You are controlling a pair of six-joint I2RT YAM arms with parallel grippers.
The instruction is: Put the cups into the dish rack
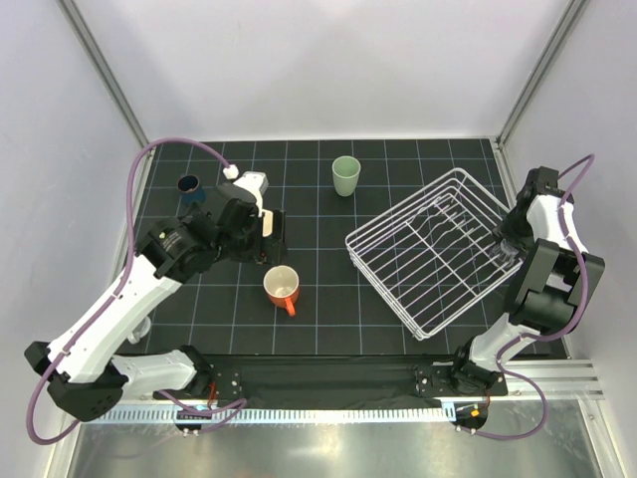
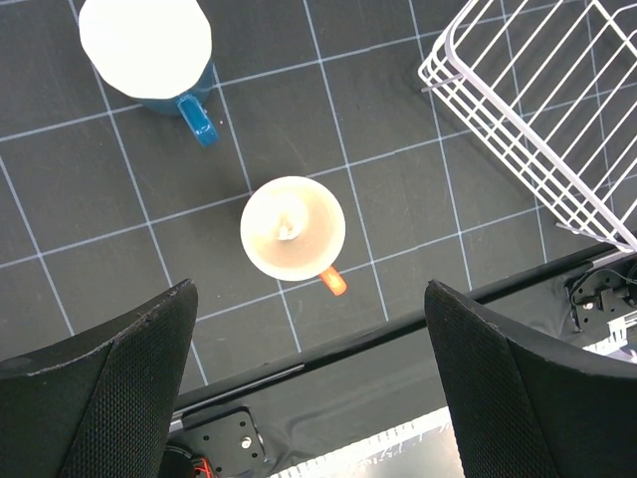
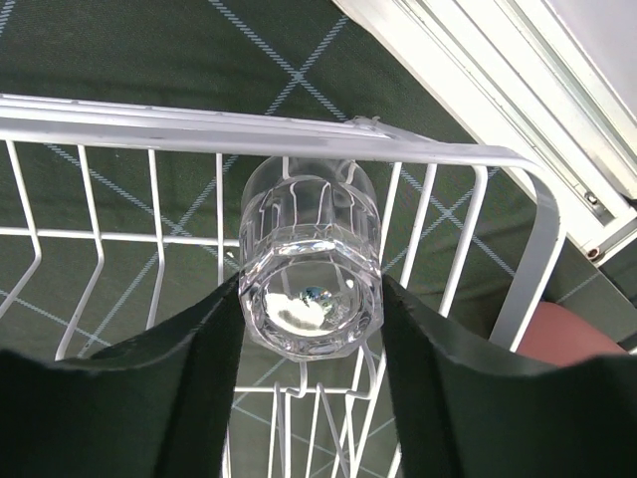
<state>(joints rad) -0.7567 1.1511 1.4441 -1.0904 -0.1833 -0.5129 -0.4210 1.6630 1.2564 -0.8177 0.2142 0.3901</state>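
The navy cup (image 1: pixel 189 185) stood on the mat (image 1: pixel 328 319) at the far left. The left gripper (image 2: pixel 309 299) hung with its jaws wide apart and empty. Just on its near side stood the orange mug (image 1: pixel 282 287), upright and near the blue mug (image 2: pixel 149 50). The pale green tumbler (image 1: pixel 345 175) stood farther back, left of the dish rack (image 1: pixel 433 249). At the rack's right side, the right gripper (image 3: pixel 311 299) was letting go of the clear glass (image 3: pixel 311 254) at the rim wire, near a corner.

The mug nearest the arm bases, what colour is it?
Orange outside, pale inside. The mug shows best in the top external view.
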